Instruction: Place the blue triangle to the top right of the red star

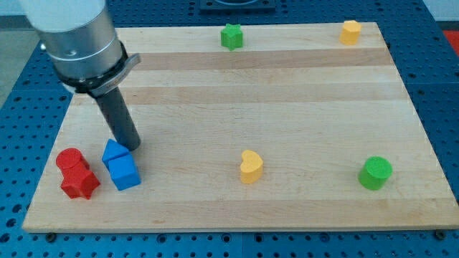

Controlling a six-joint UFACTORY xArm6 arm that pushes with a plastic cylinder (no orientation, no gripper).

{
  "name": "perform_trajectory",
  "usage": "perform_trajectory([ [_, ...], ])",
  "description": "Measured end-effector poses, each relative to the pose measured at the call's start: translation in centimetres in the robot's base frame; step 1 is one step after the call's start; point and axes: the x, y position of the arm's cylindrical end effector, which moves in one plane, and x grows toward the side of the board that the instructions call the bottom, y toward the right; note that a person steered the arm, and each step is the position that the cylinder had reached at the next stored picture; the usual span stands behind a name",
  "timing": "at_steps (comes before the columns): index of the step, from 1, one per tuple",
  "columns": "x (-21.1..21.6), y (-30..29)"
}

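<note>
The blue triangle point(113, 151) lies near the view's bottom left, touching a blue cube point(125, 173) just below it. The red star point(79, 183) sits to their left, with a red cylinder point(70, 160) touching it above. My tip point(131, 145) stands right beside the blue triangle, at its upper right edge. The rod rises from there toward the view's top left.
A yellow heart point(250, 166) lies at the bottom middle and a green cylinder point(375, 173) at the bottom right. A green star point(231, 36) and a yellow block point(350, 31) sit along the top edge of the wooden board point(287, 93).
</note>
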Motion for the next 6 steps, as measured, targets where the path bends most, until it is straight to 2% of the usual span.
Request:
perform_trajectory([
  [3, 2.7, 0.5],
  [6, 2.7, 0.6],
])
